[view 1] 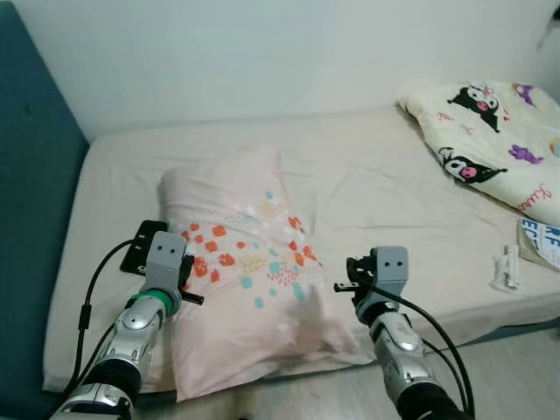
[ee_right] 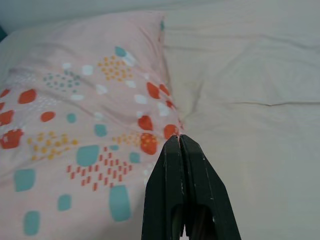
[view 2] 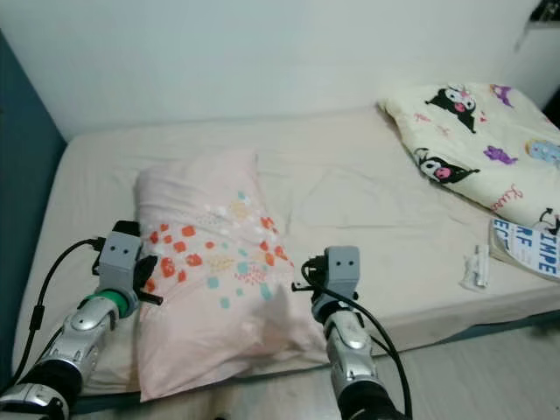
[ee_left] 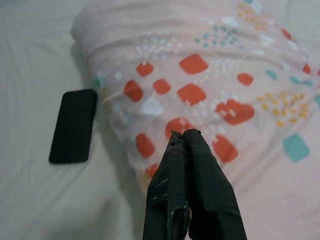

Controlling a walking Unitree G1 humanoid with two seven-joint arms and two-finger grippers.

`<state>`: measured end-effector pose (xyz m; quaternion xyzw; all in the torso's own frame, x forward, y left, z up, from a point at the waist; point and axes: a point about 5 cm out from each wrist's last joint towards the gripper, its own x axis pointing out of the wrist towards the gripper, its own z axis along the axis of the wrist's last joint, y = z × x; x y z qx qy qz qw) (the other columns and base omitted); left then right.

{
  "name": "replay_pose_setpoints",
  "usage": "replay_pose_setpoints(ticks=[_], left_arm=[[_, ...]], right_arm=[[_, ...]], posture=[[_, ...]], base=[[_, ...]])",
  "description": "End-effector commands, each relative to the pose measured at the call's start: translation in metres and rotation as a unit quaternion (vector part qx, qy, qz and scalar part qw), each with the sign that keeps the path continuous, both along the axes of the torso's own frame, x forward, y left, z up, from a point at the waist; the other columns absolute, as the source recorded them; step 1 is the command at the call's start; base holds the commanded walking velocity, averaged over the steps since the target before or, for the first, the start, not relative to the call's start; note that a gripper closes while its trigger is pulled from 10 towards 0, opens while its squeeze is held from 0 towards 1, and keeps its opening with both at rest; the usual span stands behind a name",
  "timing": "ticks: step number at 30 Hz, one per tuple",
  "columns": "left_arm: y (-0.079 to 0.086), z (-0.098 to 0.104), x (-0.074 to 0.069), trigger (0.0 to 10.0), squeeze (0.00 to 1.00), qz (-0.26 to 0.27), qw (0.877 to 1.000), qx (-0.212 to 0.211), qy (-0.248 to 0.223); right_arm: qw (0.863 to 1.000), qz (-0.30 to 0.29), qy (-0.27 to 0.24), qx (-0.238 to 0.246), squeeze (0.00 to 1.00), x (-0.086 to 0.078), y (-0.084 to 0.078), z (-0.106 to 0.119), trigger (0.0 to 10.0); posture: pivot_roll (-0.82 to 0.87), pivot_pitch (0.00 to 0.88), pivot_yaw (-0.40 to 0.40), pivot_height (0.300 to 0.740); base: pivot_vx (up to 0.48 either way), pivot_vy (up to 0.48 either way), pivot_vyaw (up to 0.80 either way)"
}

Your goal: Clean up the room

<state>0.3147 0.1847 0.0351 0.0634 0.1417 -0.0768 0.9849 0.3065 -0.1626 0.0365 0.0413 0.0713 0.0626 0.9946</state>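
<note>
left gripper (ee_left: pixel 185 134) fingers pressed together, over the pillow's (view 1: pixel 249 262) left edge. right gripper (ee_right: pixel 179 138) fingers also together, at its right edge. one soft pink pillow, orange and teal spots, lies lengthwise on the cream bed sheet (view 1: pixel 367 184). one flat black phone (ee_left: pixel 74 125) just beside it. one cartoon-print quilt (view 1: pixel 494 140), bunched, far right corner.

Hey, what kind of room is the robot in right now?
Most likely a bedroom: a bed against the wall, a pink patterned pillow on it, and a cartoon-print blanket at its far end.
</note>
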Motion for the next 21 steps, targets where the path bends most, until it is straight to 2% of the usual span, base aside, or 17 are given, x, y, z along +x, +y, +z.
replay_pose_setpoints(ticks=[1,9,21], left_arm=[[0.0024,-0.0052,-0.0046,10.0,0.00,-0.006,1.000,0.007,0.011],[-0.0024,-0.0047,-0.0054,10.0,0.00,-0.027,1.000,0.013,0.006],[-0.0026,-0.0040,-0.0052,10.0,0.00,-0.027,0.999,0.017,0.004]], right_arm=[[1.000,0.001,0.013,0.000,0.00,-0.0044,-0.0004,-0.0060,10.0],[1.000,0.002,0.015,0.001,0.00,-0.0051,0.0011,-0.0070,10.0],[1.000,0.000,0.019,0.001,0.00,-0.0064,0.0004,-0.0088,10.0]], posture=[[-0.02,0.003,0.074,0.740],[-0.02,0.004,0.077,0.740],[-0.02,0.007,0.076,0.740]], base=[[0.000,0.000,0.00],[0.000,0.000,0.00],[0.000,0.000,0.00]])
